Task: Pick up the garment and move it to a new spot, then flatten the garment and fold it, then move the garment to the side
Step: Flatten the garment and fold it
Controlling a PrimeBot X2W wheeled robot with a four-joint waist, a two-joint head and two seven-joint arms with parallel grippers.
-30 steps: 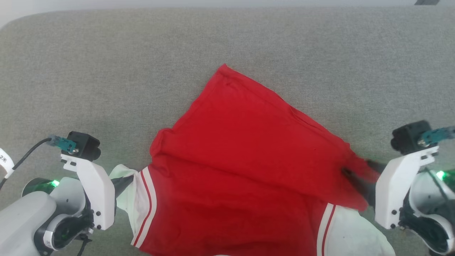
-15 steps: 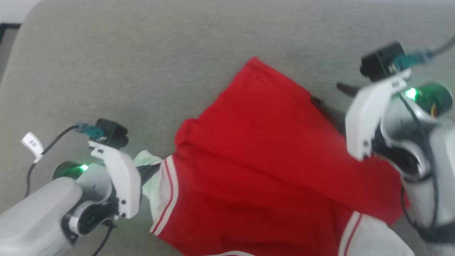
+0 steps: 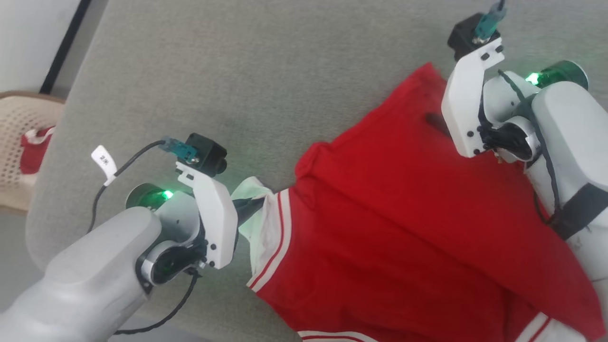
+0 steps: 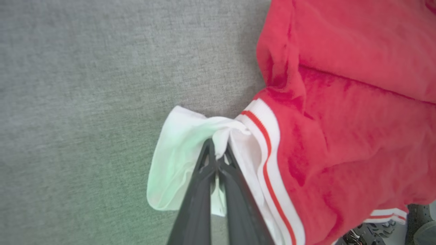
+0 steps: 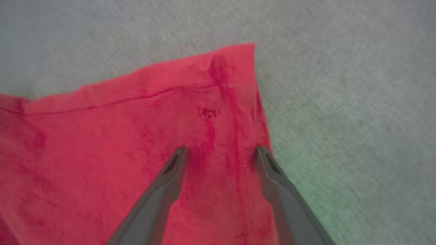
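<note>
The garment (image 3: 389, 213) is a red shirt with white sleeves and striped trim, lying partly folded on the grey cloth surface (image 3: 237, 71). My left gripper (image 3: 251, 206) is shut on its white sleeve (image 4: 177, 143), with the dark fingertips (image 4: 208, 153) pinched together on the bunched cloth. My right gripper (image 5: 221, 153) hovers open over the garment's far red corner (image 5: 235, 68), one finger (image 5: 177, 163) over the cloth and the other near its side edge. In the head view that gripper's fingers sit mostly behind its white bracket (image 3: 468, 104).
A beige perforated basket (image 3: 23, 137) holding something red stands beyond the surface's left edge. The grey surface stretches bare to the far side and left of the garment. My right forearm (image 3: 570, 142) lies over the garment's right part.
The head camera has turned, shifting the whole picture right. My right gripper left the garment's near right edge and moved out to its far corner, still open. My left gripper stays on the sleeve.
</note>
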